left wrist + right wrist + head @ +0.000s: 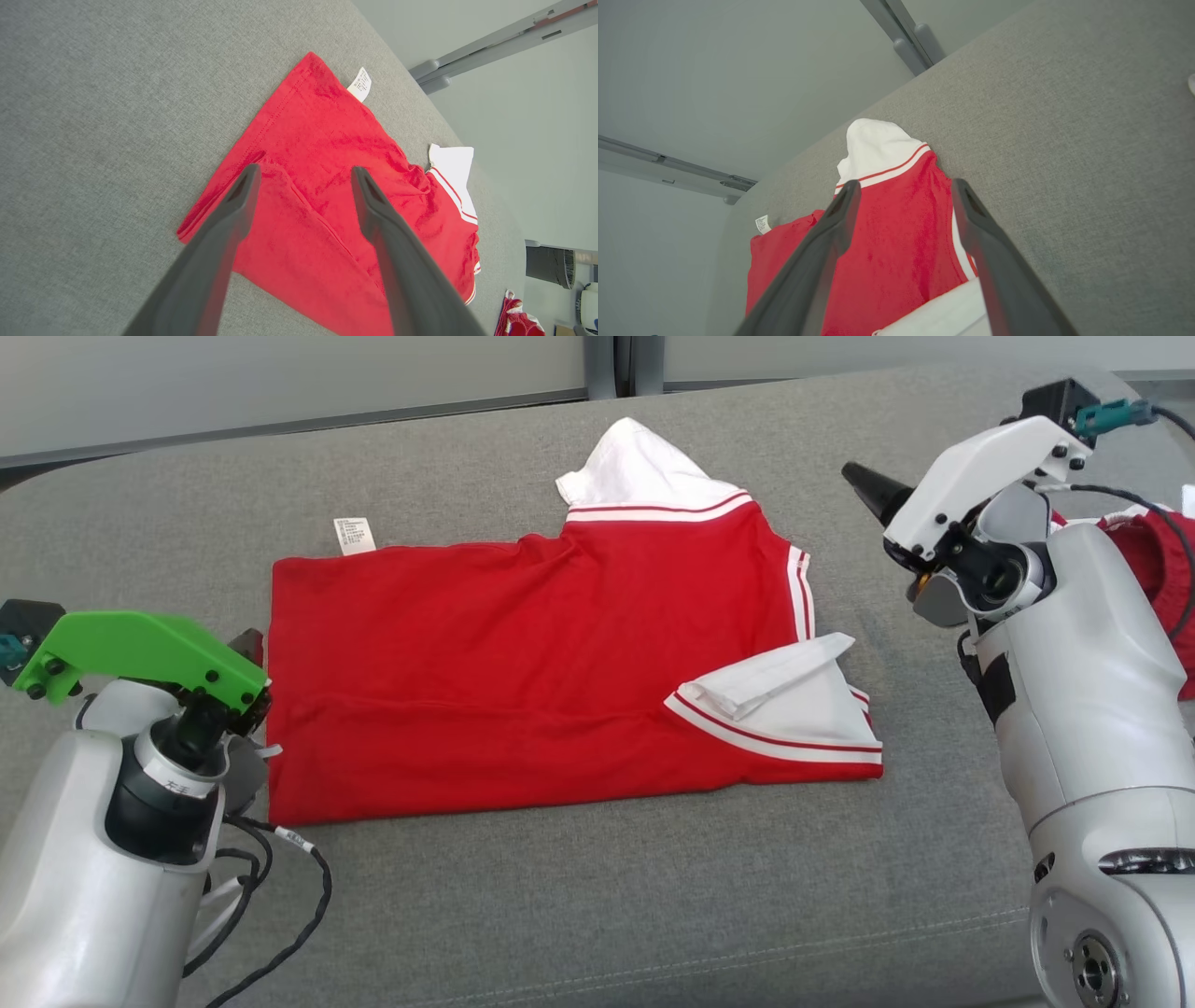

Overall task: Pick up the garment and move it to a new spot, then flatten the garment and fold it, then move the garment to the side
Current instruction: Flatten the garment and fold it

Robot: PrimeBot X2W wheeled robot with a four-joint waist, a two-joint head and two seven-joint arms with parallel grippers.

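Wide grey surface (597, 896) underneath. Folded red shirt (523, 681) lying flat at its middle, white sleeves (794, 709) toward the right end. Left fingers (233, 219) poised over the shirt's left edge, spread wide, gripping nothing. Right fingers (831, 228) up beside the right end, spread wide too, empty. Small white label (354, 535) poking out at the far-left corner.

Head view: from above, looking forward and down, taking in the whole red shirt (523, 672) on the grey fabric surface (597, 896).
Left wrist view: close, along the left claw (304, 170), toward the shirt's hem end.
Right wrist view: low and close, along the right claw (906, 184), toward the white sleeve (873, 144).
Shared: the shirt and its care label (355, 535) appear in all three.
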